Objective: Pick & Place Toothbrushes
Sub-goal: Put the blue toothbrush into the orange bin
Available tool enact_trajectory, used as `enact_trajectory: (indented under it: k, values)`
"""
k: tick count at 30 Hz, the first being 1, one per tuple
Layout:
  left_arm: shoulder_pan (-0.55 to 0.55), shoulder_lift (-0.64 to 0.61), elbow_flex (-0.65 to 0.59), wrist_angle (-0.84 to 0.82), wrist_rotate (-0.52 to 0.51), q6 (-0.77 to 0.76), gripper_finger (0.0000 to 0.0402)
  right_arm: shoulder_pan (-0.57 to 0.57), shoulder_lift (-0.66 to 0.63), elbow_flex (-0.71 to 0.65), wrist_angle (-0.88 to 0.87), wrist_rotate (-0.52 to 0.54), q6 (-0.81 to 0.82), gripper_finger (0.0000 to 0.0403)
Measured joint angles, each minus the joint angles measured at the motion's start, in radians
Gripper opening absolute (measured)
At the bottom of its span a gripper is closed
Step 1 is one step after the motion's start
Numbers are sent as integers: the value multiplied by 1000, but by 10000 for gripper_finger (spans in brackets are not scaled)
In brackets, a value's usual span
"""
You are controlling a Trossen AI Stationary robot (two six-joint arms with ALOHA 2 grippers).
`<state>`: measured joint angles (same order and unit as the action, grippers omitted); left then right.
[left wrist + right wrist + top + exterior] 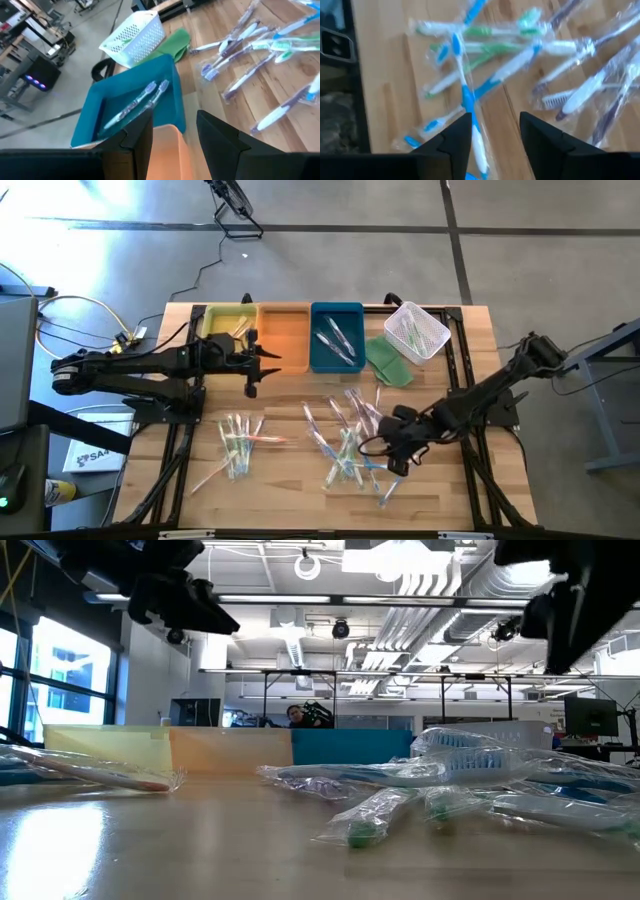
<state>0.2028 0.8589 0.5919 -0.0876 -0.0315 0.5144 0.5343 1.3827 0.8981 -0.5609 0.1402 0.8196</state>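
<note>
Wrapped toothbrushes [345, 442] mostly lie loose on the wooden table [290, 490], only a few in the blue tray [336, 338], while the right gripper [388, 457] hovers parted above them and the left gripper [252, 367] waits parted, empty, by the trays.

Yellow tray [226, 320], orange tray [284, 332], blue tray [336, 337], white mesh basket [417, 330], green cloth [388, 360].

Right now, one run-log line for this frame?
task: toothbrush sort | left hand: open, empty, over orange tray | right hand: open, over blue toothbrush in right pile | blue tray: two toothbrushes inside
</note>
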Motion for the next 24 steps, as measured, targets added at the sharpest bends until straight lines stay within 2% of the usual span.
enact_trajectory:
  k: [10,13,19,24]
  values:
    - [0,0,0,-27,0,-1,147,30,20,-151,160,-4,120,158]
    - [0,0,0,-27,0,0,147,48,69,-154,169,-14,121,156]
    - [0,0,0,-27,0,0,147,74,211,-153,316,-78,105,155]
    - [0,0,0,-27,-1,0,147,97,277,-149,367,-70,105,155]
